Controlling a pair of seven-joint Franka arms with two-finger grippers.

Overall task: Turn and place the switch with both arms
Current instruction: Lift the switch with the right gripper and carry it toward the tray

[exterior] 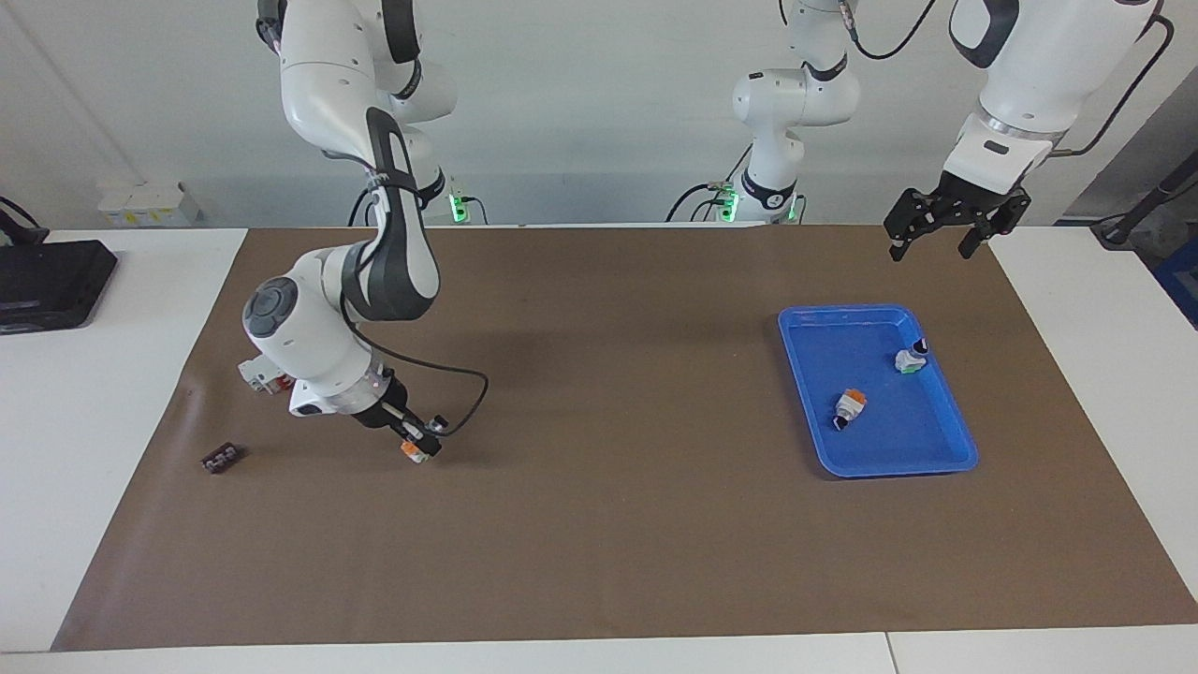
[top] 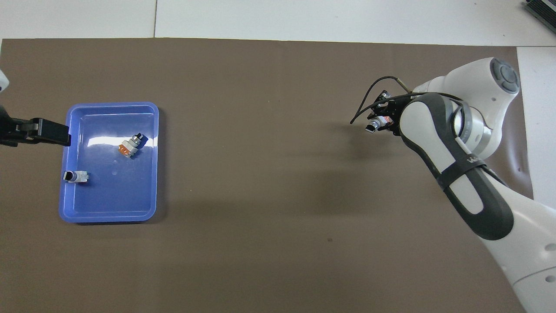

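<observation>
Place: you are in a robot lab.
Clues: two big white robot arms (exterior: 346, 309), a plain white wall, a brown mat (exterior: 618, 524) on a white table (exterior: 94, 393).

At lower left of the frame, the right arm's black end effector (exterior: 416, 444) is clamped on a small white switch with an orange block (exterior: 412, 450), just above the brown paper-covered surface (exterior: 599, 524). At upper right, the left arm's black end effector (exterior: 938, 245) hangs with fingers spread above a blue plastic tray (exterior: 956, 459) holding two similar switches (exterior: 849, 406).
</observation>
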